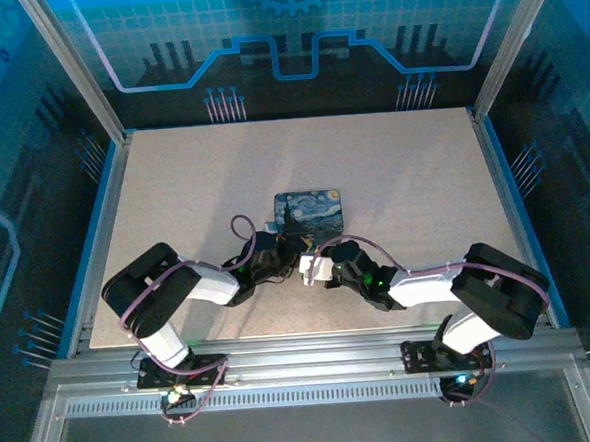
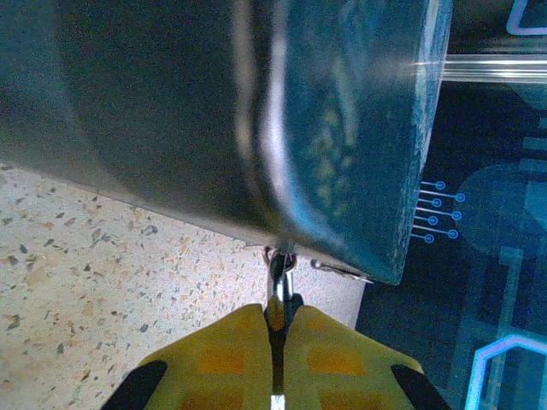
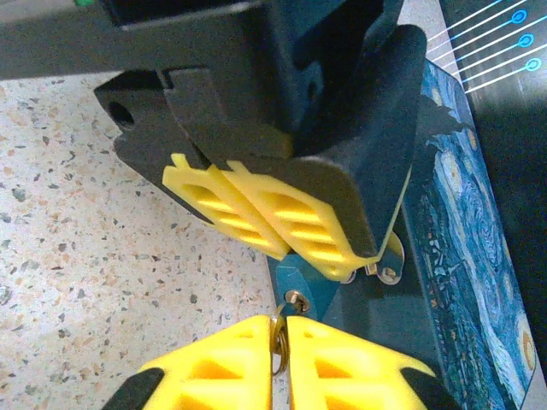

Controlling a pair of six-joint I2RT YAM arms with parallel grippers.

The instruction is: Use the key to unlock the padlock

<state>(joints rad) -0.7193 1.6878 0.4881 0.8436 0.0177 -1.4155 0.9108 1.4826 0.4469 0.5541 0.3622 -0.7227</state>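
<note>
On the speckled table (image 1: pixel 402 174) the dark blue box (image 1: pixel 314 205) with its swirling night-sky print is met at its near edge by both arms. The left gripper (image 2: pixel 278 312) is seen pressed shut on a thin metal piece hanging at the box's lower edge, judged to be the padlock (image 3: pixel 301 280), whose bluish body shows just under the left fingers in the right wrist view. The right gripper (image 3: pixel 280 329) is closed on the key (image 3: pixel 276 340), of which a thin pale loop shows between the yellow pads, its tip at or just short of the lock's small round keyhole; whether it is seated cannot be told.

For the step to go well, the padlock should be kept clamped and unmoved while the key is lined up square with the keyhole, pushed fully home, and only then turned gently, so that it is not bent or pulled from the pads.

No brand, label or readable writing is to be found
</note>
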